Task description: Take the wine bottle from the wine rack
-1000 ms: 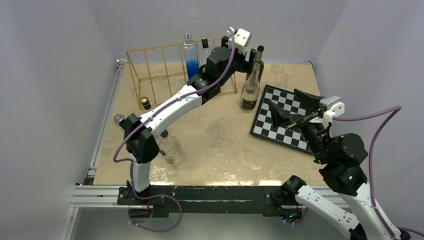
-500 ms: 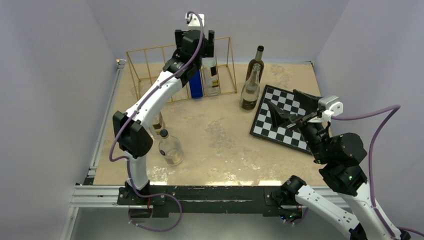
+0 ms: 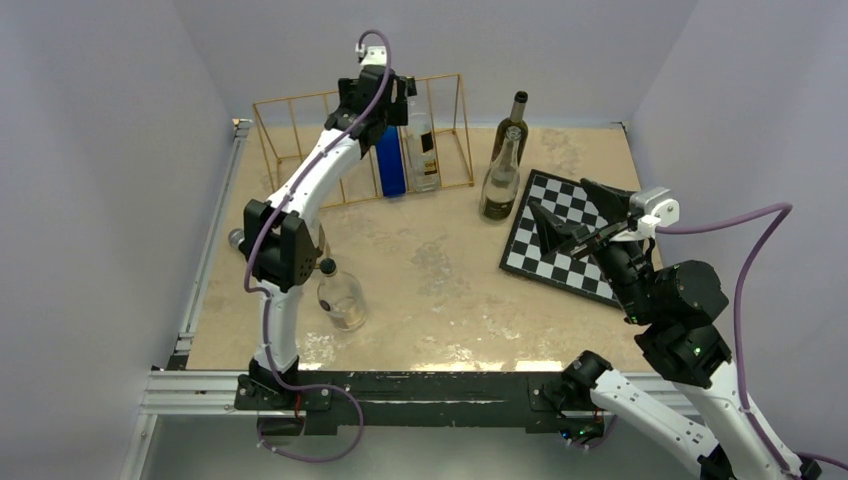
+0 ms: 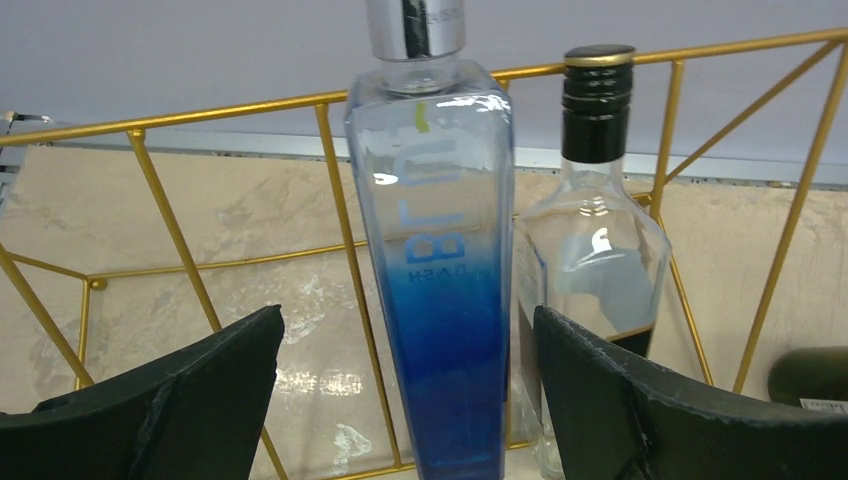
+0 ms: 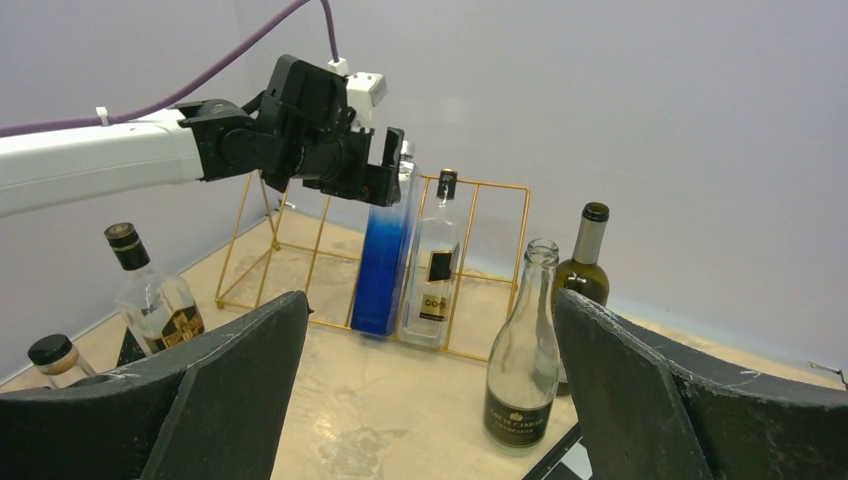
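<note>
Two arms are in view, and I report them from the near edge outward.

1. Near right: the right gripper (image 3: 558, 195) hangs above the chessboard (image 3: 540, 260). Its jaws are spread wide and hold nothing.
2. Near left: a squat clear bottle (image 3: 342, 302) stands upright on the table, just beside the left arm's elbow. A black-capped bottle (image 5: 155, 295) stands close behind it, partly hidden by the arm in the top view. A microphone lies further left.
3. Mid-table, right of centre: an uncapped clear wine bottle (image 3: 500, 182) stands upright at the far-left corner of the chessboard. A green wine bottle (image 3: 515, 118) stands just behind it. Both are off the rack.
4. Far edge: the wine rack (image 3: 290, 98) runs along the far side, left of centre. Two bottles stand upright in its right-hand slots. These are the blue bottle (image 4: 440, 280) and, immediately right of it, a clear flat bottle (image 4: 590, 260) with a black cap. The other slots hold nothing.
5. The left gripper (image 4: 405, 320) is raised at the rack, level with the top of the blue bottle. Its jaws are fully apart and grip nothing. In the wrist view the blue bottle appears between the fingers (image 4: 190, 390) with gaps on both sides. I cannot tell whether the fingers have reached alongside the glass.
</note>
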